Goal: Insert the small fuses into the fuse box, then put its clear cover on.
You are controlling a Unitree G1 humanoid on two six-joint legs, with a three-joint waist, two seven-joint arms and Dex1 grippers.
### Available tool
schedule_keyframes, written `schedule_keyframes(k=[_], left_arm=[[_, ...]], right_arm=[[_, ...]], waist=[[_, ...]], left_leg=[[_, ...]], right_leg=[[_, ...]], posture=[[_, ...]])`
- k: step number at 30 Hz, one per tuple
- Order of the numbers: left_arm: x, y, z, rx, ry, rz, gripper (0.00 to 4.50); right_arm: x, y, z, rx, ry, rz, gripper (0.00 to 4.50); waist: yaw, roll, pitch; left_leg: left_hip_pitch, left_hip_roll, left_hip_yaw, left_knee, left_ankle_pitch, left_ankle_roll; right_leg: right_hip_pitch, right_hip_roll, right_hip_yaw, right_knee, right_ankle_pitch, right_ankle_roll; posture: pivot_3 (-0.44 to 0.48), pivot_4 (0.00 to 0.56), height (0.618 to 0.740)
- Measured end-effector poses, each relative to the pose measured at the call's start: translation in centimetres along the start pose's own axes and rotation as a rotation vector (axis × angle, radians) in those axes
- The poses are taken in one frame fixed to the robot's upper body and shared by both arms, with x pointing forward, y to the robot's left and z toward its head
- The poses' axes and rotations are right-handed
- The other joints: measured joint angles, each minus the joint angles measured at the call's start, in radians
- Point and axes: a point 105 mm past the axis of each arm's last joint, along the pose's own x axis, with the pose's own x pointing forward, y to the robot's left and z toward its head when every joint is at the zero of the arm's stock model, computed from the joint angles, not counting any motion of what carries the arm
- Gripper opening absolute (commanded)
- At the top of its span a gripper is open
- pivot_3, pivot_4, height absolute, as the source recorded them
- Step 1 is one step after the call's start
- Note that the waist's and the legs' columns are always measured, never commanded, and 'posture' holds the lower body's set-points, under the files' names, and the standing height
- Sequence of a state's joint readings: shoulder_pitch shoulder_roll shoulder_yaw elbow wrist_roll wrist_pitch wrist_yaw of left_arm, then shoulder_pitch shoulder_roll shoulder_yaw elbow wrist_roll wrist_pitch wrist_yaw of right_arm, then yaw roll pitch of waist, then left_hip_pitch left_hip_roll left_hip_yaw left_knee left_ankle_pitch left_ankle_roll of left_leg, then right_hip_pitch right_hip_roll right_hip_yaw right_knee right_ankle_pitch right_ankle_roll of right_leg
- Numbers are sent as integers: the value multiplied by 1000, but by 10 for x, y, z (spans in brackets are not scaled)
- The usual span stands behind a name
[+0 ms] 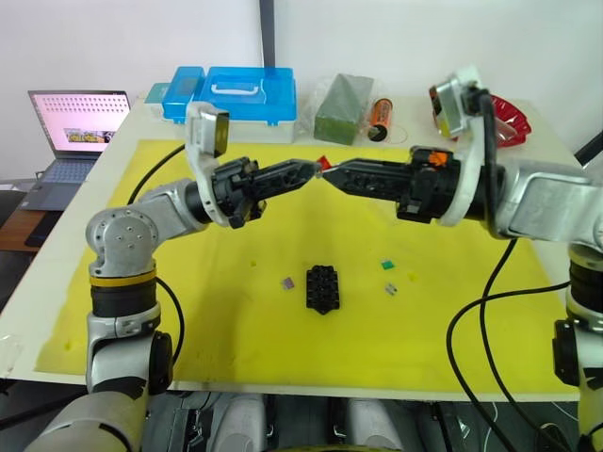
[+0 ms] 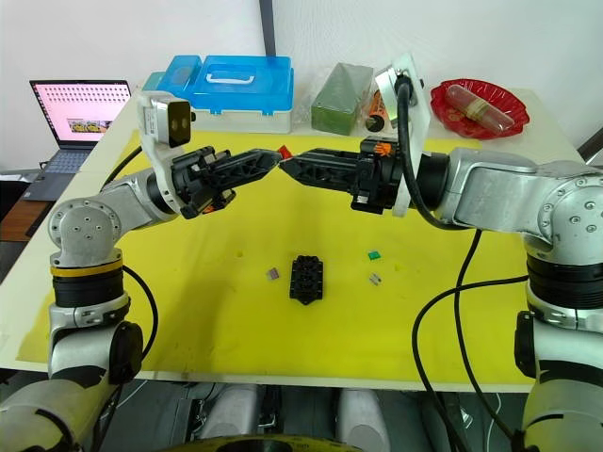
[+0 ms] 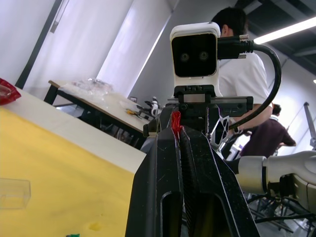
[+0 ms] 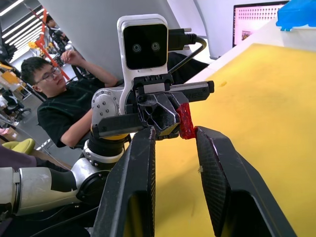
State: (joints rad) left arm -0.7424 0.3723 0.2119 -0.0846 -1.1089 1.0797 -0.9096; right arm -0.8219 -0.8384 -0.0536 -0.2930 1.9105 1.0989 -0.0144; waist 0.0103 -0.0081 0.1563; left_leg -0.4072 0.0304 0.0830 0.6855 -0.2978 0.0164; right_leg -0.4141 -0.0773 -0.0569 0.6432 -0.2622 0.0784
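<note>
Overhead, both arms meet tip to tip above the yellow mat [image 1: 188,311]. Left gripper [image 1: 316,169] pinches a small red blade fuse [image 4: 186,121]; right gripper [image 4: 175,136] stands narrowly parted, one finger touching it. Below on the mat: black slotted fuse box [image 1: 322,288], purple fuse [image 1: 287,282] just left, green fuse [image 1: 386,265] and grey fuse [image 1: 392,287] to its right.

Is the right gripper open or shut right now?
Open: the right gripper has a clear gap between its fingers, with the red fuse held by the left gripper.
</note>
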Motion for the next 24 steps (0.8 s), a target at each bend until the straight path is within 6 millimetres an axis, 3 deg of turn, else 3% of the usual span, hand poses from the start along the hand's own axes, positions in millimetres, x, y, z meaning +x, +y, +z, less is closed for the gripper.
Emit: schedule_keyframes(k=[21, 24], left_arm=[[1, -1, 0, 0, -5, -5, 0], [1, -2, -1, -1, -6, -7, 0]], right_arm=[[1, 3, 0, -13, -3, 13, 1263], [2, 2, -1, -15, 0, 8, 749]], waist=[[0, 0, 0], [0, 0, 0]], left_leg=[[0, 0, 0, -1, 0, 0], [0, 0, 0, -1, 0, 0]], right_leg=[[0, -1, 0, -3, 0, 0], [0, -1, 0, -4, 0, 0]], posture=[[0, 150, 740], [0, 150, 740]])
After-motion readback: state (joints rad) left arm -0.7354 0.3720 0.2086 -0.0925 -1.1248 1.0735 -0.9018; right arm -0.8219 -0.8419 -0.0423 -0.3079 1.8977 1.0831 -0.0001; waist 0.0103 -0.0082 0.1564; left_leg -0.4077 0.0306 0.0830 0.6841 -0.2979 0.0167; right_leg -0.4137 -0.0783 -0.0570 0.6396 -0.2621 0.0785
